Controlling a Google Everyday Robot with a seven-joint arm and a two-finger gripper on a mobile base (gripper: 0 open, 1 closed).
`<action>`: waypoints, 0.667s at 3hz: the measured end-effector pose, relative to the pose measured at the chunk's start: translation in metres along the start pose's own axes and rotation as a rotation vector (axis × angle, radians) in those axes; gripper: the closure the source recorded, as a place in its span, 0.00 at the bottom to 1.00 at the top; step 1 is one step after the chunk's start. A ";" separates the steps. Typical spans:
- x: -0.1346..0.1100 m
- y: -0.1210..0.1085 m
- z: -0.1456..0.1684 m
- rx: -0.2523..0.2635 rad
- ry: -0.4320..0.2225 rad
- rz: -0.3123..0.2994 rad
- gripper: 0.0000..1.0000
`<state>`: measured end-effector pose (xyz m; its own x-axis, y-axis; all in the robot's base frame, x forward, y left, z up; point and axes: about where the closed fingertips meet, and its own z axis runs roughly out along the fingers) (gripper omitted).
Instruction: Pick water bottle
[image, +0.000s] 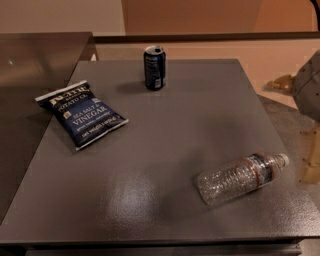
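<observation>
The water bottle (242, 177) is clear ribbed plastic with a dark, red-edged label band and a whitish cap. It lies on its side at the near right of the dark grey table (165, 150), cap pointing right and slightly away. My gripper (313, 159) shows as a beige part at the right edge of the view, beside the table and just right of the bottle's cap, not touching it. The grey arm (307, 85) rises above it.
A dark blue soda can (154, 67) stands upright at the table's far middle. A blue salt and vinegar chips bag (81, 113) lies flat at the left. A second dark surface (30, 75) adjoins the table on the left.
</observation>
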<state>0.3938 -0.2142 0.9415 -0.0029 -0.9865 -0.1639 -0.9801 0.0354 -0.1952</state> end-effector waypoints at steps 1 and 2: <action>-0.007 0.021 0.032 -0.057 -0.030 -0.065 0.00; -0.010 0.037 0.065 -0.112 -0.040 -0.107 0.00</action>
<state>0.3710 -0.1930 0.8731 0.1081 -0.9765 -0.1863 -0.9905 -0.0897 -0.1047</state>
